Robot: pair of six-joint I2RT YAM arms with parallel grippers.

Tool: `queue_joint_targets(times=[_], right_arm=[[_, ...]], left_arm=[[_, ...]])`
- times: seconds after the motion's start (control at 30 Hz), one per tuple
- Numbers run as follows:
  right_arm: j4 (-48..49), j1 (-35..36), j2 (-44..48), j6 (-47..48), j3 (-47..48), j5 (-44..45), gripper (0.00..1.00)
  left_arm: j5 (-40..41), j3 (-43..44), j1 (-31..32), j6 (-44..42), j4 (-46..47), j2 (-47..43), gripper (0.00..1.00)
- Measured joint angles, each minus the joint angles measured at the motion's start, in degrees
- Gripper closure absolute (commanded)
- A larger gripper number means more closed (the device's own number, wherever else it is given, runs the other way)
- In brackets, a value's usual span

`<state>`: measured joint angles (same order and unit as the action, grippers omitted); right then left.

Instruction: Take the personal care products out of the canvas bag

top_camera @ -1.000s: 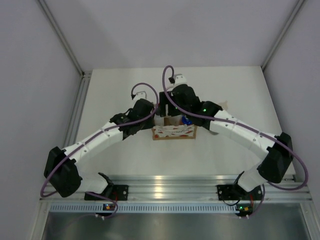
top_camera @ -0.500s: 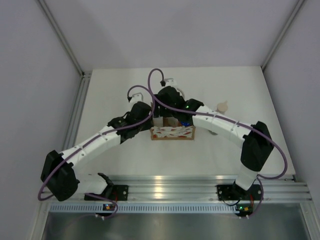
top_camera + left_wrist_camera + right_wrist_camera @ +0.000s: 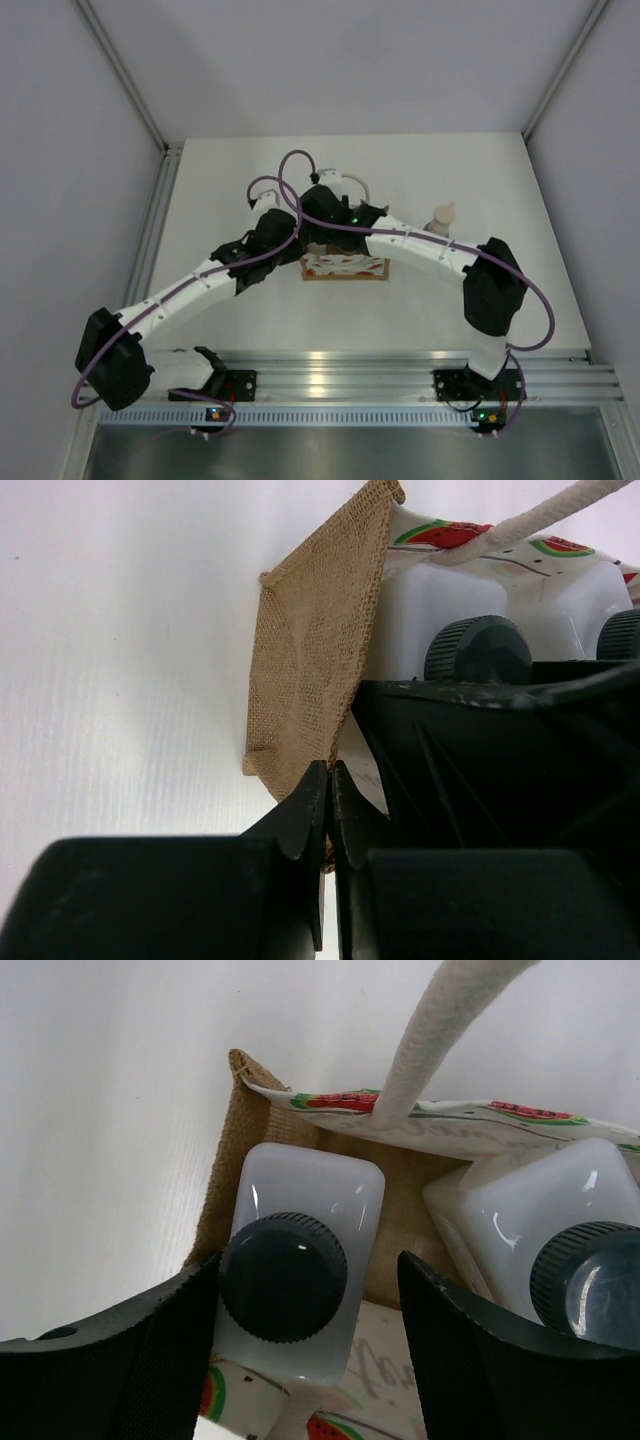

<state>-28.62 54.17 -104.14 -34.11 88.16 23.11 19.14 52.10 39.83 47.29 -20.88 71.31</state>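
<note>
The canvas bag [image 3: 345,267] stands mid-table, tan with a watermelon-print band [image 3: 330,1100] and cream handle [image 3: 440,1030]. My left gripper [image 3: 330,785] is shut on the burlap edge of the bag's end wall [image 3: 310,650]. My right gripper [image 3: 310,1330] hangs open over the bag, its fingers [image 3: 150,1360] on either side of a white bottle with a dark grey cap [image 3: 285,1275]. The left pad is close against the cap and the right pad stands apart. A second white bottle [image 3: 585,1270] stands beside it in the bag. Both caps [image 3: 478,648] also show in the left wrist view.
A grey-green bottle with a beige cap [image 3: 441,217] stands on the table to the right of the bag. Both arms meet at the bag's left end. White walls close in the table [image 3: 250,170] on the left, back and right.
The right arm swung left over the bag, uncovering the grey-green bottle standing on the table. The left gripper closed on the bag's edge. The right jaws narrowed slightly.
</note>
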Motion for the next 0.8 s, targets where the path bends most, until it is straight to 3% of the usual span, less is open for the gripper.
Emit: queue_joint_targets(times=[0.3,0.6,0.7,0.8], right_arm=[[-2.0,0.0,-4.5,-0.4,2.7,3.8,0.43],[-3.2,0.0,-9.1,-0.5,5.7,5.9,0.43],[-3.3,0.1,-9.6,-0.5,5.8,6.7,0.47],[-3.4,0.1,-10.1,-0.5,6.2,7.4,0.60]], left_arm=[[0.0,-1.4,0.0,1.1,1.0,-1.1,1.00],[-0.1,-2.1,0.0,1.3,1.6,-1.7,1.00],[-0.2,-2.1,-0.1,1.3,1.6,-1.7,1.00],[-0.2,-2.1,-0.1,1.3,1.6,-1.7,1.00]])
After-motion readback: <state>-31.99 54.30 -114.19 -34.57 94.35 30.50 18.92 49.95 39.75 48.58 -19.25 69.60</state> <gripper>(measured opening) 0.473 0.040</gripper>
